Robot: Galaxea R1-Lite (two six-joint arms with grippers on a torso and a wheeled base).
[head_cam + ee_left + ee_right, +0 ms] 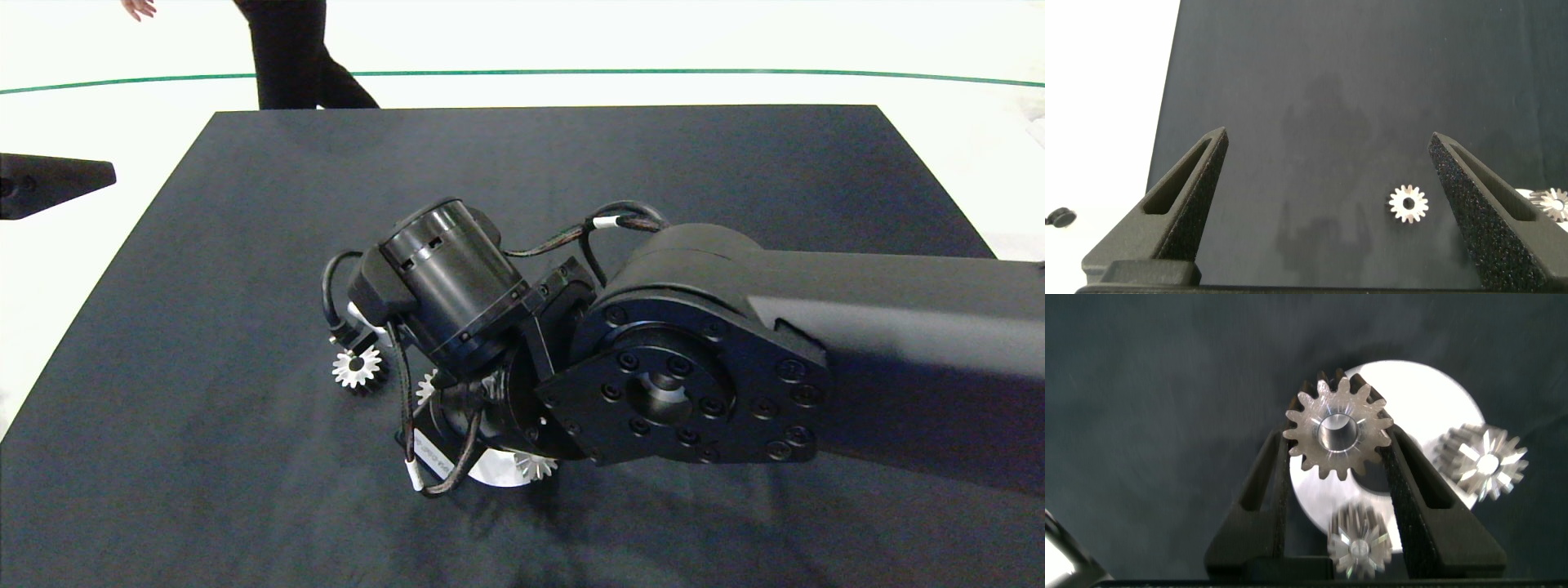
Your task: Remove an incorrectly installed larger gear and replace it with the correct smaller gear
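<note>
In the right wrist view my right gripper (1337,439) is shut on the smaller gear (1337,429), a flat silver gear with a wide centre hole. It hangs over the edge of a round white base (1417,392). Two chunky small-holed gears (1482,461) (1358,539) stand on that base. The larger gear (357,369) lies alone on the black mat, left of the right arm, and shows again as the larger gear (1408,203) in the left wrist view. My left gripper (1328,135) is open and empty, parked off the table's left edge.
The right arm (678,359) covers most of the white base (498,475); one gear (535,465) peeks out on it. A person's leg (286,57) stands beyond the table's far edge. The black mat (571,163) is bare at the back.
</note>
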